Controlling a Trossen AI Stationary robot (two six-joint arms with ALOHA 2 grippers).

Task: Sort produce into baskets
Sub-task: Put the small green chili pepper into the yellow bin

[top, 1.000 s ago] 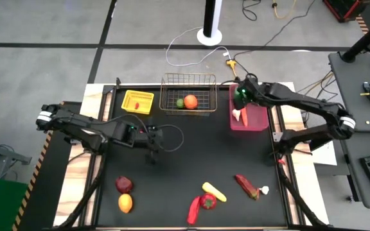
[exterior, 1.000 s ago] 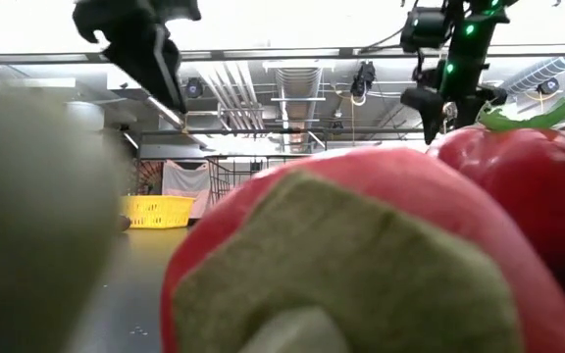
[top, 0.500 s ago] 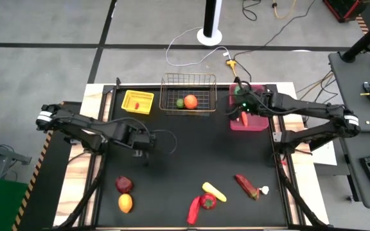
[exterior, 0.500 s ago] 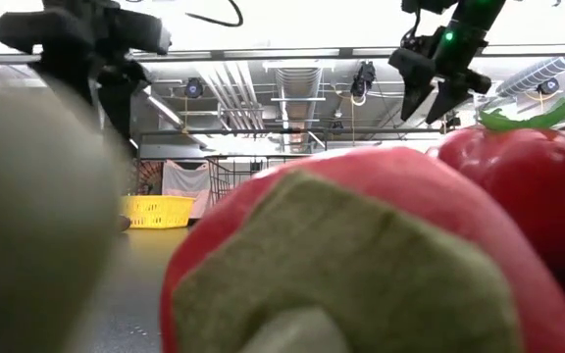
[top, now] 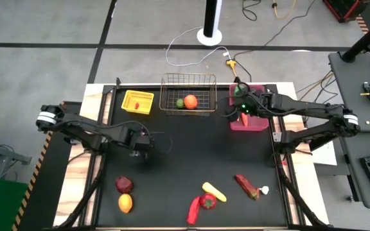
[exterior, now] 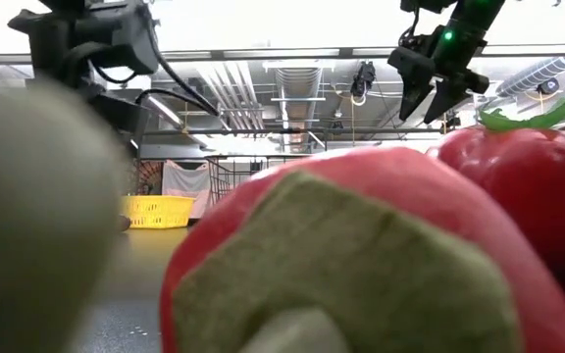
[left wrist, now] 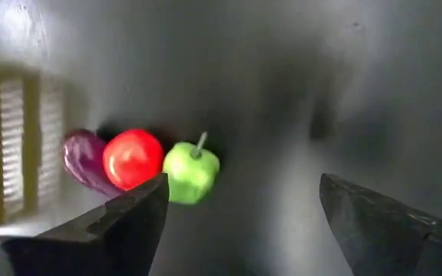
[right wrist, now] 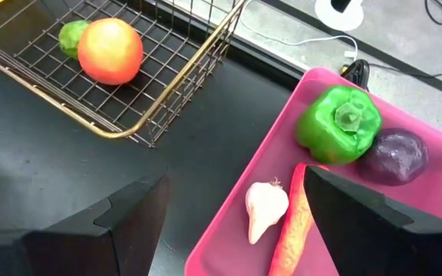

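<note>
The left claw [top: 140,144] hung over the counter [top: 191,154] on the front-left side of the wire basket [top: 166,96], with its fingers spread wide and nothing between them. The right claw [top: 239,110] stood just to the right of the wire basket, at the near edge of the pink bin [top: 257,123], likewise open and empty.

The wire basket held an orange fruit [top: 191,101] and a small green piece [top: 180,102]. The pink bin, immediately right of the basket, held a green pepper [right wrist: 338,123], a purple piece [right wrist: 394,156], a garlic bulb [right wrist: 265,207] and a carrot [right wrist: 296,226]. The yellow tray [top: 128,102] sat immediately left of the basket.

The left wrist view showed three unsorted pieces in a close row: a purple piece [left wrist: 81,159], a red round fruit [left wrist: 133,159] and a green pepper [left wrist: 192,172]. The row ran crosswise to the claw's line of sight. It lay ahead of the open fingers, not between them.

In the high view, loose produce lay on the counter well forward of the wire basket, including a dark red piece [top: 124,185]. That piece lay beyond the left claw on the side away from the basket. The left arm was judged the nearer one for it.
</note>
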